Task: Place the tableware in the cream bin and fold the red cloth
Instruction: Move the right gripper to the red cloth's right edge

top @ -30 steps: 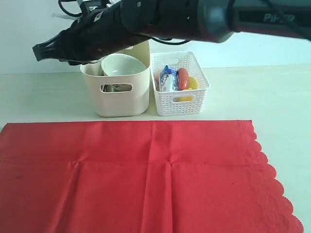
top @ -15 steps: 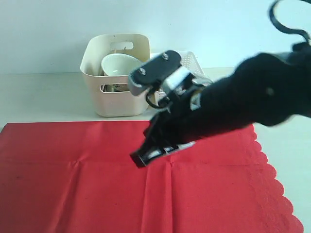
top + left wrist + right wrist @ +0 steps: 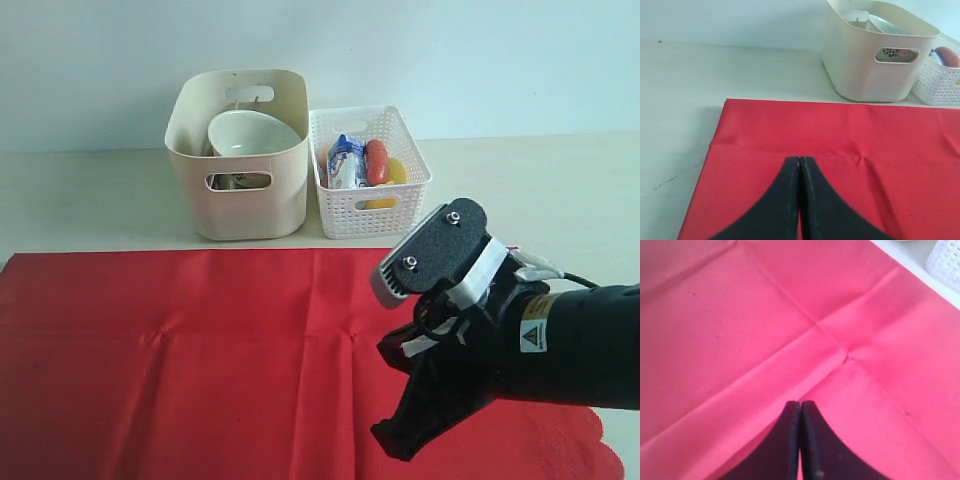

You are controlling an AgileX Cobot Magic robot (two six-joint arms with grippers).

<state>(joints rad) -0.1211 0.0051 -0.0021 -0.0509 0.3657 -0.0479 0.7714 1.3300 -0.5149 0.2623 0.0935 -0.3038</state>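
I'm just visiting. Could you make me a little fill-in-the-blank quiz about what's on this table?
The bowl sits inside the ____ bin.
The cloth spread on the table is ____.
The food sits in the white ____ beside the bin.
On the right gripper, the jaws are ____.
Missing words: cream; red; basket; shut.

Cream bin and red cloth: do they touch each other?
Apart. The exterior view shows a strip of bare table between the bin and the cloth.
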